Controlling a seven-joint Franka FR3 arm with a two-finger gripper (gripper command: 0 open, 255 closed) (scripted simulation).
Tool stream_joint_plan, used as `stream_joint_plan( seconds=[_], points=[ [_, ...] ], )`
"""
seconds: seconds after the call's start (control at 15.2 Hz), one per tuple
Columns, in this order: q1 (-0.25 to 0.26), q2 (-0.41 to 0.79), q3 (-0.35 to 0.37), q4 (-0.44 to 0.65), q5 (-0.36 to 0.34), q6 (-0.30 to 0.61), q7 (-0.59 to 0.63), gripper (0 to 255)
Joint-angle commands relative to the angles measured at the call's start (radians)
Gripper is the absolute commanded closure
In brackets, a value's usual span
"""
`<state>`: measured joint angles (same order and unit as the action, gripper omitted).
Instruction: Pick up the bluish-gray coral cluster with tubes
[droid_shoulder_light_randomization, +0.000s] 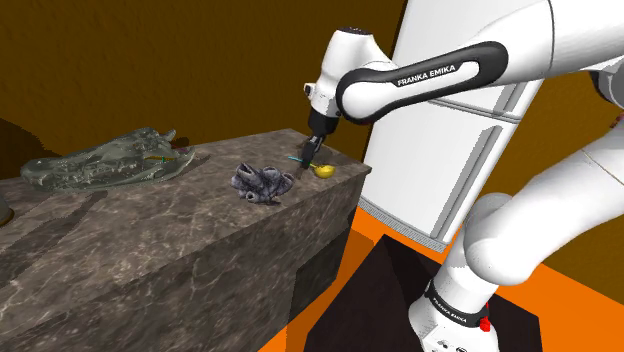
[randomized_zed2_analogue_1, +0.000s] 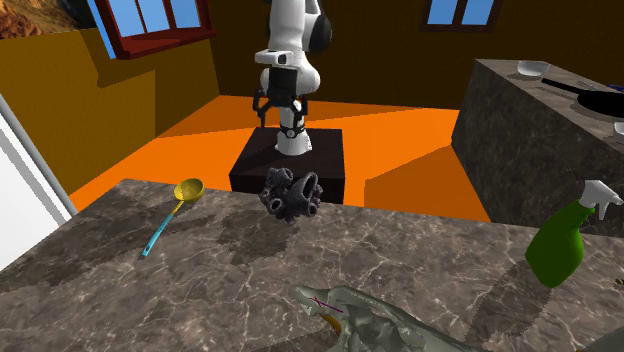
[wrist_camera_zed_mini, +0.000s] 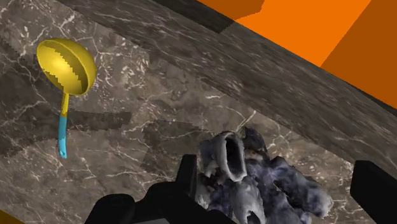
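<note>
Dark veined marble counter (droid_shoulder_light_randomization: 120, 260) as work surface, orange floor beyond its edge. White Franka arm (droid_shoulder_light_randomization: 430, 80) reaching over counter's end from stand at shoulder view's lower right. Translucent grey-green croc-head figure (droid_shoulder_light_randomization: 105, 162) flat on counter toward shoulder view's left, well apart from the rest. Green spray btl (randomized_zed2_analogue_1: 562, 245) upright at second ext. view's right, also well apart. Bluish-gray coral cluster (droid_shoulder_light_randomization: 262, 184) w/ open tubes — sitting on counter near its edge, between croc head and spoon, closer to spoon, touching neither. Yellow spoon (droid_shoulder_light_randomization: 321, 170) w/ teal handle flat on counter, near coral on shoulder view's right. Gripper (droid_shoulder_light_randomization: 316, 148) hanging above counter, over coral, clear of it — no contact. In wrist view fingers (wrist_camera_zed_mini: 188, 172) spread wide, nothing clasped; coral visible in gap between them, one tube mouth facing cam.
</note>
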<state>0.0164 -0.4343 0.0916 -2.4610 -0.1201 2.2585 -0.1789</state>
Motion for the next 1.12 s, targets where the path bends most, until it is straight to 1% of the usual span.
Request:
stream_joint_plan(
  seconds=[0.0, 0.2, 0.4, 0.66, 0.92, 1.06],
  points=[
    [-0.010, 0.072, 0.006, 0.012, -0.034, 0.087, -0.003, 0],
    [-0.026, 0.181, 0.025, 0.044, -0.097, 0.197, 0.015, 0],
    [-0.044, 0.294, 0.044, 0.092, -0.180, 0.292, 0.050, 0],
    [-0.049, 0.319, 0.046, 0.075, -0.205, 0.332, 0.073, 0],
    [-0.058, 0.359, 0.049, 0.053, -0.248, 0.391, 0.113, 0],
    [-0.058, 0.359, 0.049, 0.053, -0.248, 0.391, 0.113, 0]
  ],
)
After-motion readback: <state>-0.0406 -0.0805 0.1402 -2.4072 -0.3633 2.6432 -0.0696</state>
